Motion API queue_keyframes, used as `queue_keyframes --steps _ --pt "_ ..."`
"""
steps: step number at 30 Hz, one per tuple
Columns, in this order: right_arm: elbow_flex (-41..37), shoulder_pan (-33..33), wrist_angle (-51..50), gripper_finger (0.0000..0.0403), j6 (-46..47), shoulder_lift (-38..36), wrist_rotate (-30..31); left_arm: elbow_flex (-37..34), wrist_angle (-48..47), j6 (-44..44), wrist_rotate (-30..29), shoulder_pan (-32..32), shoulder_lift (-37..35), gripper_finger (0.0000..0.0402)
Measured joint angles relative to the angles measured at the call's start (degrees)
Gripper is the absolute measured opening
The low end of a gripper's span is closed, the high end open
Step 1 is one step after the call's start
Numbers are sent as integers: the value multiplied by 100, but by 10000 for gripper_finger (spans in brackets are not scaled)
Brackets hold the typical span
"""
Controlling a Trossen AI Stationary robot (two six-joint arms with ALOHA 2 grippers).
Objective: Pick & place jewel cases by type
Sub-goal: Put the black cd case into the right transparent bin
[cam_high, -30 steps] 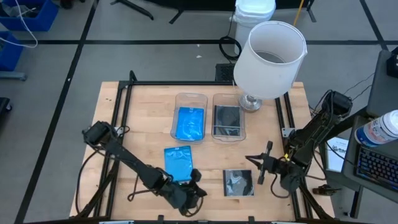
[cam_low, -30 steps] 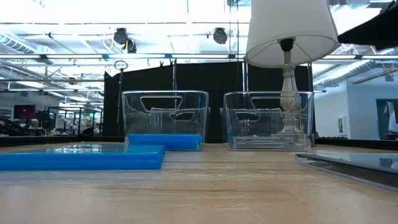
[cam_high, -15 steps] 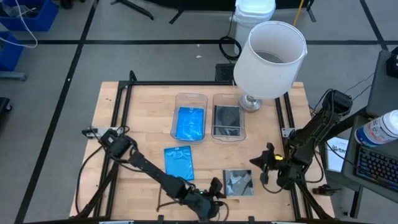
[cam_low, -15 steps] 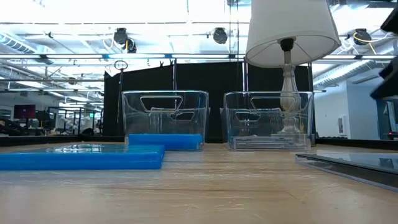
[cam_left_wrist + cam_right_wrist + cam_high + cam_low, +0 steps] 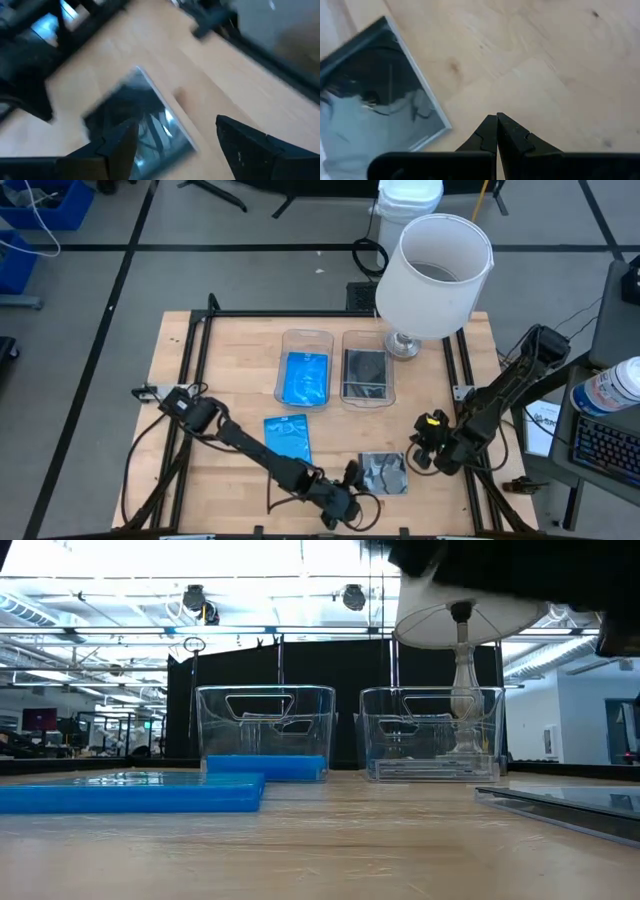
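Left gripper point(image 5: 352, 483) has its fingers spread wide, sitting just beside the near-left corner of the loose grey disc case point(image 5: 384, 473). Right gripper point(image 5: 421, 446) is pressed together, empty, just off that case's right edge. To grab it cleanly I'd line one finger under the case's edge before closing, since it lies flat on the table point(image 5: 230, 360). Compared with a second ago, the left arm swung over from the loose blue case point(image 5: 288, 439) and opened; the right crept closer. The bins point(image 5: 305, 366) beyond the case each hold one already.
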Motion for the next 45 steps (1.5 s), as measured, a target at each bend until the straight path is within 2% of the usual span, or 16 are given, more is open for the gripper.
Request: queue_keyframes --steps 7,12,24,36,41,45 --pt "-1 -84 12 0 -11 37 -463 -10 -103 566 -18 12 397 274" --pt "-4 -100 174 0 -68 136 -582 -6 -124 574 -15 69 455 274" --pt "22 -386 945 0 -254 1280 -936 20 141 852 -115 188 720 268" --pt "-2 -386 1882 0 -684 1313 -1006 12 140 854 -634 197 732 248" --pt "-4 -386 2115 0 -837 1332 -1120 10 177 966 -1325 236 731 250" --pt "-7 -384 2300 0 -1052 1341 -1222 7 139 875 -1418 266 731 250"
